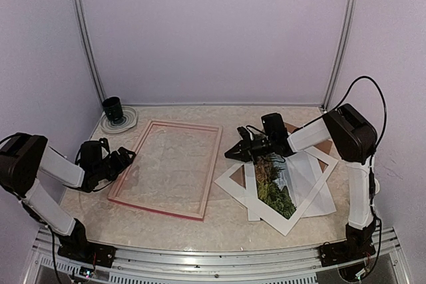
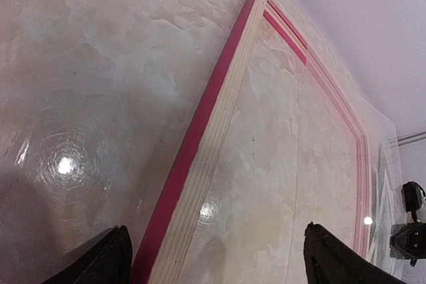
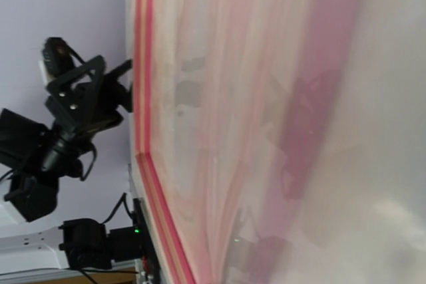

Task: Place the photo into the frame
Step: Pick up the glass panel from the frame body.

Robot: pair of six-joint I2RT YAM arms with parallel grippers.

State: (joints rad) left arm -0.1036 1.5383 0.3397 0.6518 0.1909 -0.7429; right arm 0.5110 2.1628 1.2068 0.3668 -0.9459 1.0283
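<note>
Left pincer (image 1: 122,159) gapes wide beside the frame (image 1: 157,209), which lies flat on the surface (image 1: 226,229), long axis running away from the arms. Right of it, the photo (image 1: 273,185) lies beneath a white mat (image 1: 231,179). The right pincer (image 1: 230,155), pinched shut, hovers nearest, at its far end.

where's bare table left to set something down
Free: the back strip between the frame and the rear wall, right of the black cup; also the near strip in front of the frame. Crowded: the right side, where the white mat, the photo and loose sheets overlap by the right gripper. The frame-to-mat gap is narrow.
</note>
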